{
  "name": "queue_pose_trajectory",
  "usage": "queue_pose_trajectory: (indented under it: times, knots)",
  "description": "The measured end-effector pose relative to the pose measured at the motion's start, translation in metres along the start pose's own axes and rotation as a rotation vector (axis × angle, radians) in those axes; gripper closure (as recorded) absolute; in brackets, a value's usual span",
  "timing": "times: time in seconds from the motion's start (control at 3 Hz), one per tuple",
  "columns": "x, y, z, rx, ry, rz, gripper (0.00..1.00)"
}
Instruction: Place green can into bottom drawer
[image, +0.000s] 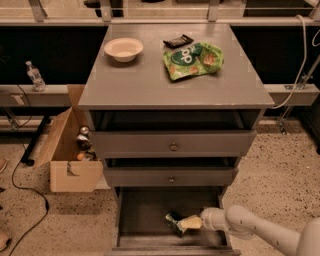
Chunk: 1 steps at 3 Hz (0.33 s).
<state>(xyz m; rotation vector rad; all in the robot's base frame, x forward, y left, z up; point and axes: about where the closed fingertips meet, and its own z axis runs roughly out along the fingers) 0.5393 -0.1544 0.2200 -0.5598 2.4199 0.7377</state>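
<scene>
Basically at the drop-off. The gripper (183, 223) is reached low into the open bottom drawer (150, 248) from the right, its tip touching the green can (173, 219). The can sits tilted inside the drawer, near the front middle. Can't tell whether the gripper clamps the can or has let go. My read of what's left: release if held, clear the arm. Snack bag (192, 60) and bowl (123, 49) on the cabinet top aren't involved.

A lab: cables (46, 205), rails (60, 21), speckled floor (280, 170), claw (184, 224) inside bottom drawer (145, 210).
</scene>
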Motion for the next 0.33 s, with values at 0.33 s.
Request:
queue_pose_trajectory:
  times: [0.33]
  knots:
    - [-0.0014,-0.0166,-0.0633,0.056,-0.044,0.010,0.00]
